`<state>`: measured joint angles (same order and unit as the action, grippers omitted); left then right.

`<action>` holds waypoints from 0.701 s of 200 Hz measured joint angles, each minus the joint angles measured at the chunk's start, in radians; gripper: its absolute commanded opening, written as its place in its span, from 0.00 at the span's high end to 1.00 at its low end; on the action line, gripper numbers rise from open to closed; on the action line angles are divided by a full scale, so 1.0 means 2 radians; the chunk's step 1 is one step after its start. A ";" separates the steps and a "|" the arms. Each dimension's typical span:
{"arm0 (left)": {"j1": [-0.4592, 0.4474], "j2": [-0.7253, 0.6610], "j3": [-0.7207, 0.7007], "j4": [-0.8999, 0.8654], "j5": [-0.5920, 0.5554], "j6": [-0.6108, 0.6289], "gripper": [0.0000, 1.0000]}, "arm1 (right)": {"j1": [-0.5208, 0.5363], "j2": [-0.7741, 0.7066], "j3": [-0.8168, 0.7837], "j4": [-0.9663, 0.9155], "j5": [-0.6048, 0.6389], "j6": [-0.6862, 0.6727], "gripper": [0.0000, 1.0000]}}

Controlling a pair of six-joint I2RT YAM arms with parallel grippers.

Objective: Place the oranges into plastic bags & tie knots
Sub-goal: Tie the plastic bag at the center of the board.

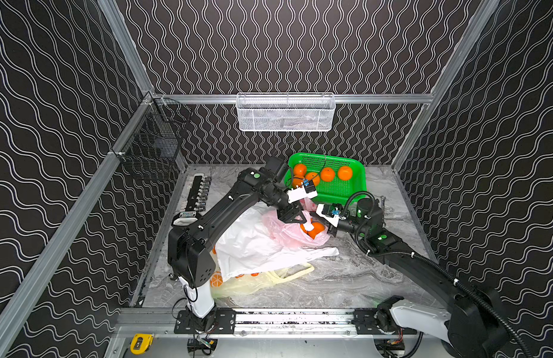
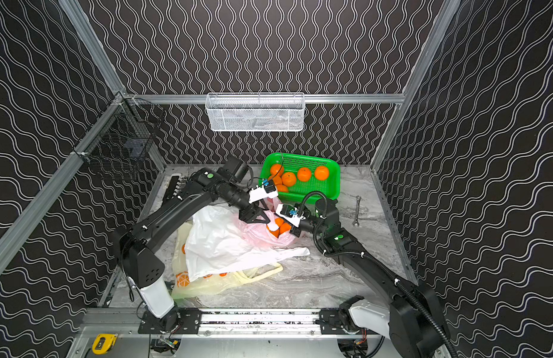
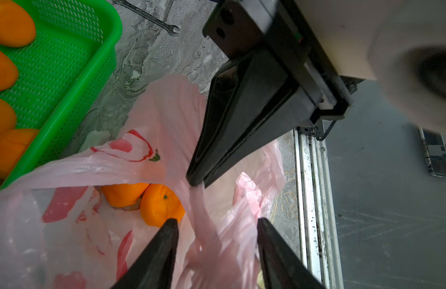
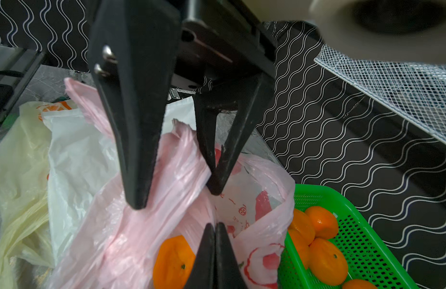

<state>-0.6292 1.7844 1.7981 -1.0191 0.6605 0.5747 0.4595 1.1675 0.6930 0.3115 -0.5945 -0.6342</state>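
The pink plastic bag (image 1: 284,232) (image 3: 152,120) (image 4: 142,225) lies open beside the green basket, with three oranges (image 3: 162,207) (image 1: 314,231) inside. My right gripper (image 4: 214,226) (image 3: 195,181) is shut on a twisted strand of the pink bag's handle. That strand runs between the spread fingers of my left gripper (image 3: 217,221) (image 4: 175,195), which is open right over the bag mouth. Both grippers meet above the bag in both top views. Several more oranges (image 1: 327,174) (image 2: 304,174) sit in the basket. A white bag (image 1: 253,245) and a pale yellow bag (image 1: 247,285) lie flat beneath the left arm.
The green perforated basket (image 1: 359,169) (image 4: 362,225) stands at the back, touching the pink bag. A wrench (image 2: 357,210) lies to the right. A black tool strip (image 1: 199,192) is at the left. Mesh baskets (image 1: 286,113) hang on the walls. A yellow tape measure (image 1: 141,342) rests on the front rail.
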 measured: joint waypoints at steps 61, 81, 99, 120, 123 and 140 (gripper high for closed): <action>-0.004 0.000 -0.023 0.003 -0.027 0.000 0.59 | 0.000 -0.003 -0.006 0.027 -0.006 0.021 0.94; -0.004 0.000 -0.023 0.004 -0.035 0.000 0.70 | 0.000 -0.004 -0.008 0.028 -0.007 0.023 0.94; -0.005 0.001 -0.019 0.003 -0.038 0.001 0.84 | -0.001 -0.005 -0.010 0.028 -0.008 0.025 0.94; -0.006 0.006 -0.014 0.004 -0.039 0.002 1.00 | -0.001 -0.008 -0.011 0.031 -0.008 0.025 0.92; -0.006 0.006 -0.014 0.004 -0.040 0.005 1.00 | -0.001 -0.008 -0.012 0.031 -0.008 0.025 0.92; -0.009 0.007 -0.014 0.004 -0.044 0.004 1.00 | -0.001 -0.014 -0.015 0.030 -0.006 0.027 0.84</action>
<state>-0.6476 1.7977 1.7706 -1.0111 0.5732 0.5823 0.4568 1.1400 0.6632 0.3721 -0.6067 -0.5800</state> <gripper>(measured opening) 0.071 0.104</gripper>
